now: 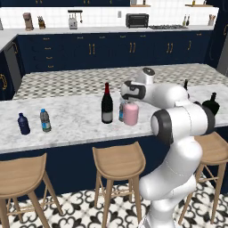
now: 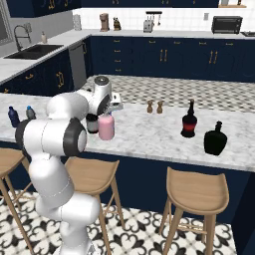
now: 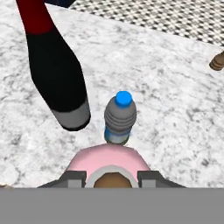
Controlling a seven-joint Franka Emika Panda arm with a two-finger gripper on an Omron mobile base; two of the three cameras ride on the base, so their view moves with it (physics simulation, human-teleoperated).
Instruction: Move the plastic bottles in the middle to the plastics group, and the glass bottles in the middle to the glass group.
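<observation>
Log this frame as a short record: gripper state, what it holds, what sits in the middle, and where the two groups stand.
gripper: jaws shut on the squat pale-pink bottle just below its top
middle of counter: tall dark wine bottle with red cap; small clear water bottle with blue cap behind the pink one
plastics group: small dark-blue bottle and clear blue-capped bottle, left end
glass group: squat black flask and slim-necked dark bottle with red band, right end

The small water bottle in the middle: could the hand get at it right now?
Probably not directly. The hand is shut on the pink bottle, which stands between it and the small water bottle; the wine bottle stands close beside that.
</observation>
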